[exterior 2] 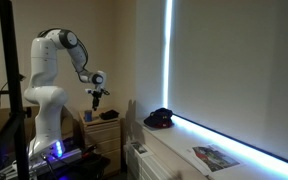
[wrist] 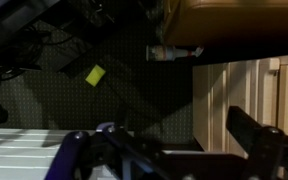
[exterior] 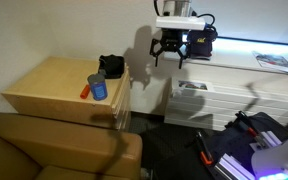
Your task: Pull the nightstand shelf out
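Brown leather seat [exterior: 54,150] fills the near bottom in an exterior view; just behind it the nightstand [exterior: 49,85], light tan, low and boxy, flat top; on the top a blue can [exterior: 99,88] upright near the front edge, an orange item [exterior: 86,91] lying just beside it, a black object [exterior: 111,67] further back at the corner; the nightstand shelf can't be made out as a separate board in either exterior view, nothing visibly sticks out from the cabinet; wrist view shows pale wood panels with seams at right [wrist: 246,95], can't tell which one is the shelf; gripper [exterior: 170,57] hangs in the air past the nightstand's far corner and higher than its top, touching nothing; fingers spread wide with nothing between them, clearest in the wrist view [wrist: 156,128], where dark floor and a yellow-green note [wrist: 95,74] lie below; white arm [exterior 2: 46,75] reaches over from the side, gripper [exterior 2: 98,99] pointing down over the floor beside the nightstand [exterior 2: 104,128]; beyond it the white slatted dresser [exterior: 229,92] along the wall; a magazine [exterior: 274,62] flat on the windowsill above it; black cap [exterior 2: 161,118] also on the windowsill, well apart from the magazine [exterior 2: 219,157]; bright light strip [exterior 2: 170,60] runs up the window edge behind.
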